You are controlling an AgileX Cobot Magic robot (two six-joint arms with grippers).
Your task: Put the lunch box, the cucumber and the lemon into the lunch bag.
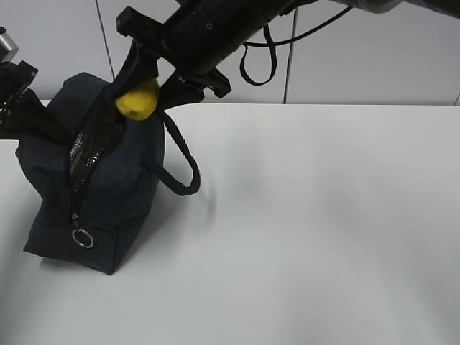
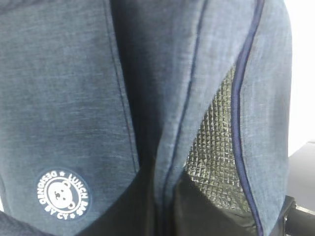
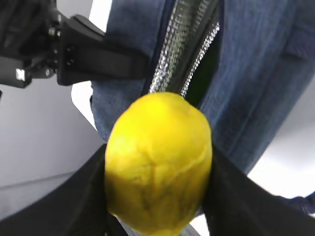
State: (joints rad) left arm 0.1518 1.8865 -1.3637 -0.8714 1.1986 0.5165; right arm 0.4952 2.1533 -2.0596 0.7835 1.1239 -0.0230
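Right end effector (image 1: 144,90) clamped on lemon (image 1: 139,100) above open lunch bag (image 1: 93,187), left end effector (image 1: 18,93) state unclear, loop handle (image 1: 183,162) dangling beside

Matt woven cloth lunch bag (image 1: 108,187) with quilted shiny lining (image 2: 216,147) and metal ring (image 1: 83,238); lemon (image 3: 157,162) dimpled, slightly glossy

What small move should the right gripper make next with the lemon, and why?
Probably lower it a little, then open. The right gripper holds the lemon just above the lunch bag's unzipped mouth, which the left gripper seems to hold apart.
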